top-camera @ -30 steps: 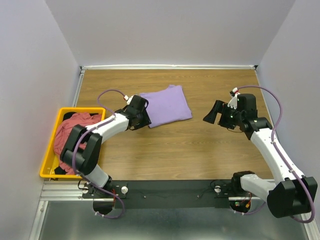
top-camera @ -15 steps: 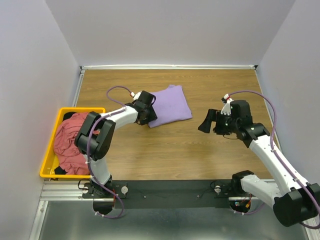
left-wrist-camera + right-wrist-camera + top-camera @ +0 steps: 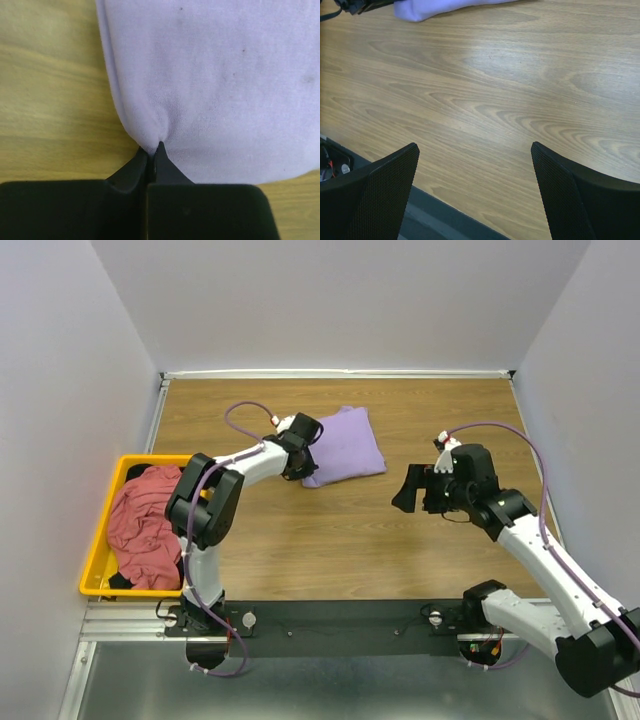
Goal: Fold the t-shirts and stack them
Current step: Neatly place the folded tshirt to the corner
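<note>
The purple shirt (image 3: 345,445) lies folded on the table (image 3: 330,550), just above the middle of the top view. The left gripper (image 3: 303,462) is at the shirt's lower left corner. In the left wrist view its fingers (image 3: 135,167) are pressed together and pinch a little bit of the shirt's edge, so the cloth puckers there. The right gripper (image 3: 408,490) hangs over bare wood, right of the middle and well apart from the shirt. Its fingers (image 3: 385,185) are wide apart and hold nothing. At the left edge, a yellow bin (image 3: 95,560) holds a red shirt (image 3: 140,525), with a dark shirt (image 3: 135,472) peeking out.
</note>
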### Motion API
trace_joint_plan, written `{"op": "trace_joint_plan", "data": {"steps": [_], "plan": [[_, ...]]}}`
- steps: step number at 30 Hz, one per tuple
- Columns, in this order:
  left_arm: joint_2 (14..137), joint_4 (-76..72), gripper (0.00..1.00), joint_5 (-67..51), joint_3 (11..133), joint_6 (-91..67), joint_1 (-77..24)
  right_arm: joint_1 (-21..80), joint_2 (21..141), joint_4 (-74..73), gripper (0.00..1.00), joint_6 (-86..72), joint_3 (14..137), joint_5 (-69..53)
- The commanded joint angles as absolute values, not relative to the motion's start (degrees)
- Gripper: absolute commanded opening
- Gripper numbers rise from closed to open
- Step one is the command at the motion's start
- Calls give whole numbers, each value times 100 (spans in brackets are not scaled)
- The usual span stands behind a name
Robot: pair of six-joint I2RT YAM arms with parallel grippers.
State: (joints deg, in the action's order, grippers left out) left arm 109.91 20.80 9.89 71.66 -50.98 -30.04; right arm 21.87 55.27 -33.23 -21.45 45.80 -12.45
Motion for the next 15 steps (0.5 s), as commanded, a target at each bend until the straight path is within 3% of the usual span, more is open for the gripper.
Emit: {"op": "trace_joint_plan", "data": {"steps": [1, 15], "plan": [[11417, 2962, 0, 1924, 7574, -4247, -2629, 2232, 5300, -3445, 100, -2013, 4720, -897], [12259, 3647, 0, 3155, 9825, -1442, -511, 2224, 5870, -3577, 100, -1960, 5396, -247]]}}
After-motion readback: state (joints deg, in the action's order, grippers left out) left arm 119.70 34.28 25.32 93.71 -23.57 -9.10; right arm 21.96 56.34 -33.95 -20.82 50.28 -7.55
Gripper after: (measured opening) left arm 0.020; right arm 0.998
